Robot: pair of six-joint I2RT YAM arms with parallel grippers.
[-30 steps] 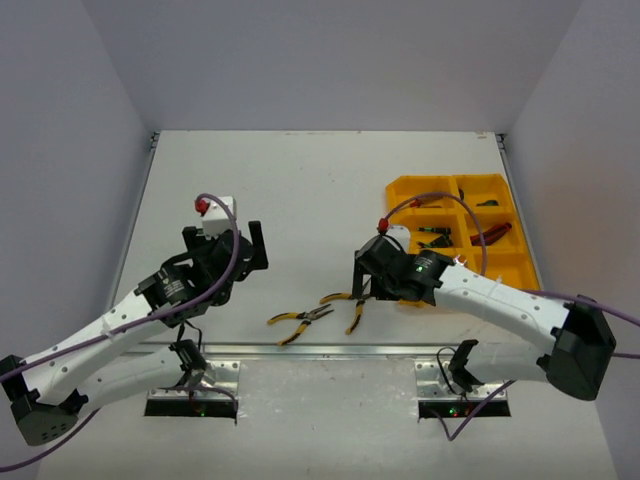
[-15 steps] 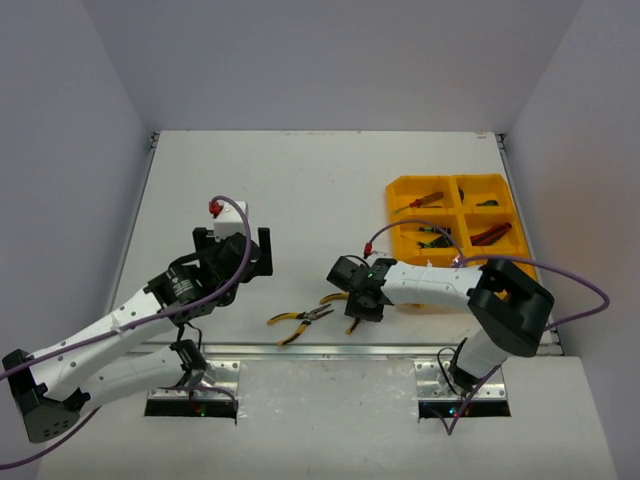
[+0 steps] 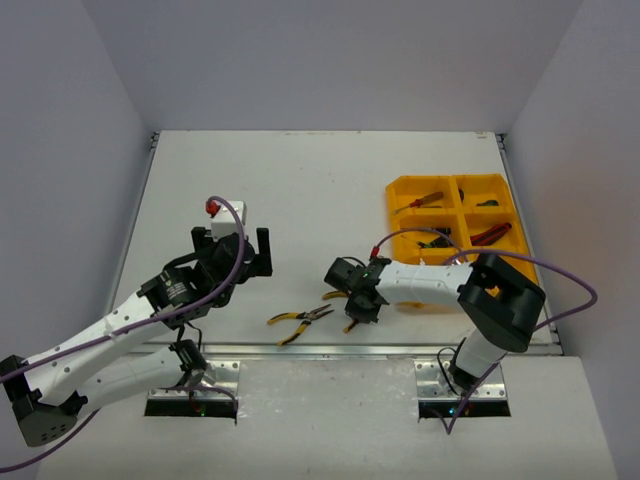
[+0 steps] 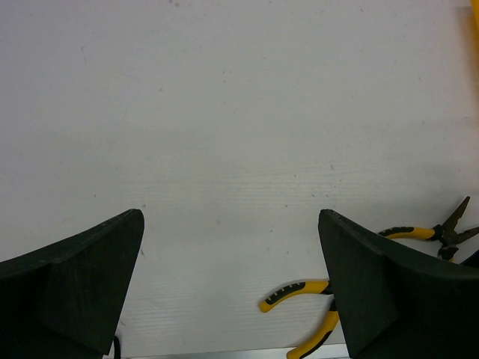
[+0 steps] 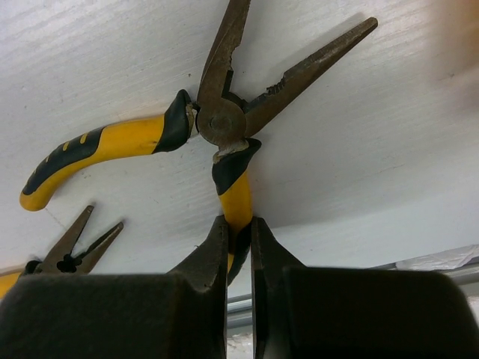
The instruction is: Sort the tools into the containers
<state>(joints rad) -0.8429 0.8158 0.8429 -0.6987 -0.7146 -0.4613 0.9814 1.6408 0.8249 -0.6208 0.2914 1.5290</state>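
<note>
Right pincer [image 5: 238, 224], wide before, now clamps the pliers' [image 5: 224, 123] handle; left pincer [image 4: 230, 217] gapes. Tray [image 3: 452, 182] holds several tools [image 3: 425, 200].

I count two pairs of yellow-handled steel long-nose pliers on my white worktop [image 3: 300, 190]: a left pair [image 3: 300, 318] and a right pair [image 5: 222, 126]. There is one bright yellow plastic tray [image 3: 430, 181]. Four of its compartments show, and my right arm hides the nearer part. Inside it I make out one red-handled screwdriver [image 3: 422, 201], one pair of red-handled cutters [image 3: 492, 235] and one small dark tool [image 3: 487, 204]. A cluster of dark and green tools [image 3: 430, 236] is too tangled to count. I have two arms and two claws: my left claw [image 4: 230, 217] and my right claw [image 5: 238, 224].
</note>
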